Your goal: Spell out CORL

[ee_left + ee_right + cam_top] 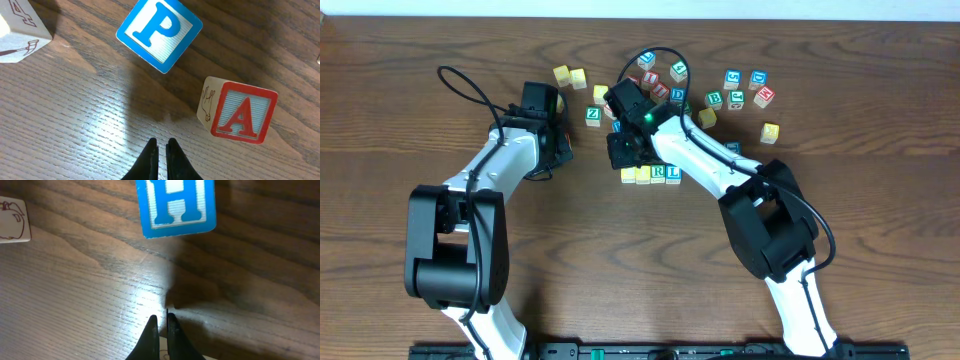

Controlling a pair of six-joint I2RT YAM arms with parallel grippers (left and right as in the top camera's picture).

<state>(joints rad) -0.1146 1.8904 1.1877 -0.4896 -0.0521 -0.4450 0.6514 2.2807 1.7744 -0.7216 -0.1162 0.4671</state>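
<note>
A short row of letter blocks (650,174) lies at the table's middle; only its green R (658,172) and blue L (672,172) are readable. My right gripper (623,152) hangs just behind the row's left end. It is shut and empty (162,317), with a blue H block (175,205) ahead of it. My left gripper (563,140) is further left, also shut and empty (161,142), low over bare wood. A blue P block (159,32) and a red A block (242,112) lie ahead of it.
Several loose letter blocks (735,90) are scattered at the back of the table. Two yellow ones (570,76) and a green Z (593,115) lie between the arms. A white block (20,30) sits at the far left of the left wrist view.
</note>
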